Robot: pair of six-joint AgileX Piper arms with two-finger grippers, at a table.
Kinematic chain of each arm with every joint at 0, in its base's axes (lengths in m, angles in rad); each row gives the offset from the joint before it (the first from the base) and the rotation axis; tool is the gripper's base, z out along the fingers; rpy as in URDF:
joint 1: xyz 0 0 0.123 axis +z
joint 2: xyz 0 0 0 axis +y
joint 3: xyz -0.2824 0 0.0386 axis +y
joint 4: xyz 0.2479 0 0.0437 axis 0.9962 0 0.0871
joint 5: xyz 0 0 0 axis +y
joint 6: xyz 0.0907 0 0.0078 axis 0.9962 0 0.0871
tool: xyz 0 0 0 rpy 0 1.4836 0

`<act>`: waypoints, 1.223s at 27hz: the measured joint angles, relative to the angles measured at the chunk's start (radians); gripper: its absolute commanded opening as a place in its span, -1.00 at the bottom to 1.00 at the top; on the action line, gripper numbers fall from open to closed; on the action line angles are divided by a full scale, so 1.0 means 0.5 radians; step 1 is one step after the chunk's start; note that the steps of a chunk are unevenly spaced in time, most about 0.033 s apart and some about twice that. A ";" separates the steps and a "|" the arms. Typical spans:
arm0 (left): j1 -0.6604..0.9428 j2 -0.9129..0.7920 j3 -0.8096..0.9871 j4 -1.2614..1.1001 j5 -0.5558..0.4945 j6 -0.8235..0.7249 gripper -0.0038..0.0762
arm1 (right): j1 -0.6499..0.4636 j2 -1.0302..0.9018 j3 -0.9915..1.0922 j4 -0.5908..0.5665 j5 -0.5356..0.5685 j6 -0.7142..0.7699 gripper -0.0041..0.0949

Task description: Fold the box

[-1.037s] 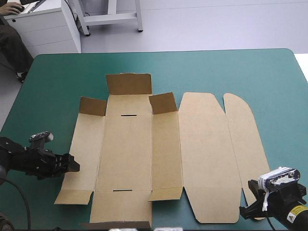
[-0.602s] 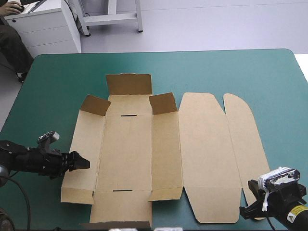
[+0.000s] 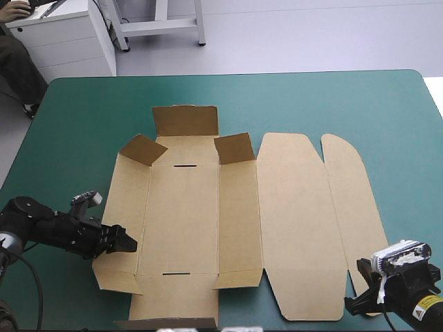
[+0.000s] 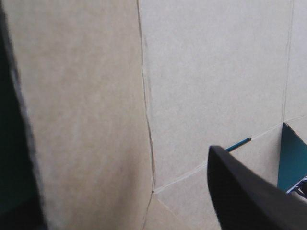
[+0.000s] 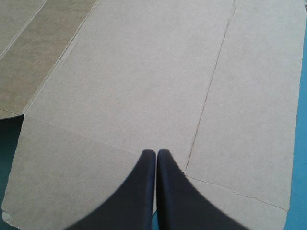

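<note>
Left jaws: spread, we think; one black finger (image 4: 249, 196) shows clearly over the floor of the box (image 4: 216, 72), while its partner is mostly hidden behind the raised side wall (image 4: 72, 96).
Right jaws: pressed together in one pointed arch, gripping nothing.
Left gripper (image 3: 127, 242): at the box's left side wall, toward the near end.
Right gripper (image 3: 354, 302): at the box's near right corner, its tips over the outermost panel.
Box: a brown sheet lying mid-table on the teal-green cover (image 3: 332, 104), mostly flat; we see the left side wall tilted up and three flaps (image 3: 185, 121) raised at the box's far end.
</note>
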 measured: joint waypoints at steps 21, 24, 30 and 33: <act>-0.220 0.107 -0.542 0.567 0.050 -0.561 -0.93 | 0.000 0.000 0.001 0.000 0.024 -0.001 -0.93; -0.414 0.189 -0.714 0.852 0.051 -0.702 -0.93 | 0.000 0.000 0.001 0.000 0.026 -0.001 -0.93; -0.839 0.458 -1.048 1.349 0.053 -0.831 -0.93 | 0.000 0.000 0.001 0.000 0.065 -0.001 -0.93; -0.986 0.584 -1.198 1.491 0.053 -0.842 -0.93 | 0.000 0.000 0.001 0.000 0.109 -0.001 -0.93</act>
